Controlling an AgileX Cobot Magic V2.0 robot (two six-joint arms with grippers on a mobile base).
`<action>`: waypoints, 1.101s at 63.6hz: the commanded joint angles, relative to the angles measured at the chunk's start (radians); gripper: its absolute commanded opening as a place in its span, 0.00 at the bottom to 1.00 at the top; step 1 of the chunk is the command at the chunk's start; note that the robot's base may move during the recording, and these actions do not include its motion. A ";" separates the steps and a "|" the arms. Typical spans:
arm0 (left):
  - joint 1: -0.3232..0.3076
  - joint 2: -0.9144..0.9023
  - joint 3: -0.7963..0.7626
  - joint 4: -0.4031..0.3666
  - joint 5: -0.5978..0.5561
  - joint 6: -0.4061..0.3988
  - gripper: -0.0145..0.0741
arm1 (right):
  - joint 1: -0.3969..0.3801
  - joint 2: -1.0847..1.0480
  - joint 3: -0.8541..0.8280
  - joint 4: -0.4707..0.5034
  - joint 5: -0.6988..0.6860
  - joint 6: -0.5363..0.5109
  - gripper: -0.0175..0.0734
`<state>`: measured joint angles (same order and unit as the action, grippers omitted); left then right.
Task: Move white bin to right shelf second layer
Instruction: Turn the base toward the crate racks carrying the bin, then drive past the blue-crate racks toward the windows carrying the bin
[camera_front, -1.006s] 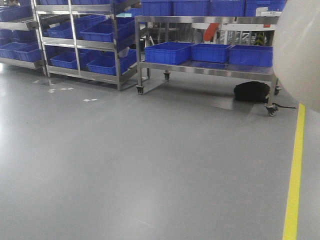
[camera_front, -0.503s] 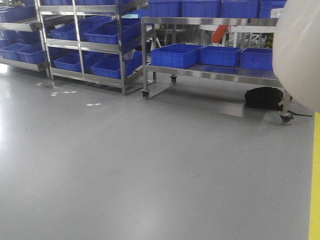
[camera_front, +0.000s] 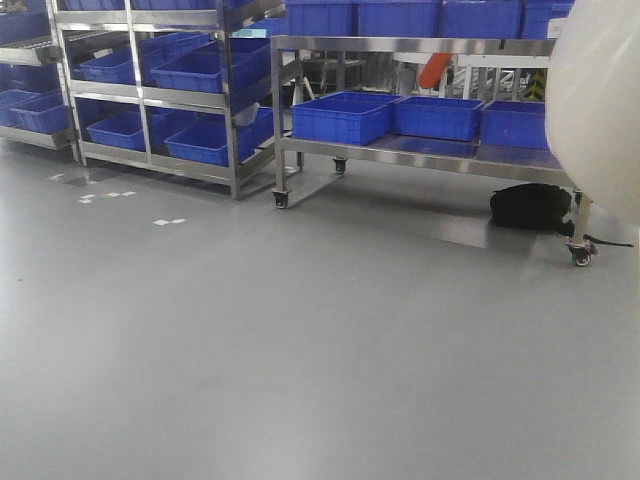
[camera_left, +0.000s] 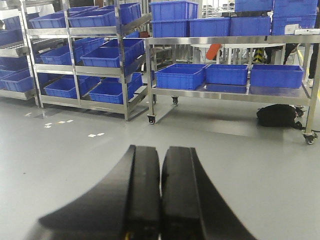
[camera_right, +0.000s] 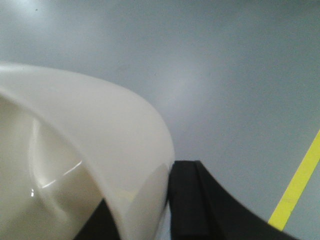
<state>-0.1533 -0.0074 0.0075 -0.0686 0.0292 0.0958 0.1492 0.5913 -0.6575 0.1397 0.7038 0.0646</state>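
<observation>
The white bin (camera_front: 600, 110) is a smooth cream tub that fills the right edge of the front view, held up off the floor. In the right wrist view its rim and inside (camera_right: 90, 130) take up the left half. My right gripper (camera_right: 147, 185) is shut on the bin's wall, with one black finger (camera_right: 187, 200) outside and the other partly hidden inside. My left gripper (camera_left: 160, 150) is shut with nothing between its black pads and hangs over the grey floor. I can make out the right shelf second layer in these views.
A steel rack (camera_front: 235, 100) with tilted levels of blue crates (camera_front: 205, 70) stands at the back left. A wheeled steel trolley (camera_front: 420, 148) holds more blue crates (camera_front: 340, 115), with a black bag (camera_front: 530, 207) under it. A yellow floor line (camera_right: 295, 187) runs at the right.
The whole scene has shifted in the front view: the trolley and bag sit lower, and the yellow floor line has left the frame. The bin keeps its place at the right edge.
</observation>
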 joint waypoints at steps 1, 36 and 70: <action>-0.003 -0.017 0.033 -0.006 -0.090 -0.007 0.26 | -0.005 -0.004 -0.033 0.012 -0.093 -0.003 0.25; -0.003 -0.017 0.033 -0.006 -0.090 -0.007 0.26 | -0.005 -0.004 -0.033 0.012 -0.093 -0.003 0.25; -0.003 -0.017 0.033 -0.006 -0.090 -0.007 0.26 | -0.005 -0.004 -0.033 0.012 -0.093 -0.003 0.25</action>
<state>-0.1533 -0.0074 0.0075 -0.0686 0.0292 0.0958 0.1492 0.5913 -0.6575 0.1397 0.7038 0.0646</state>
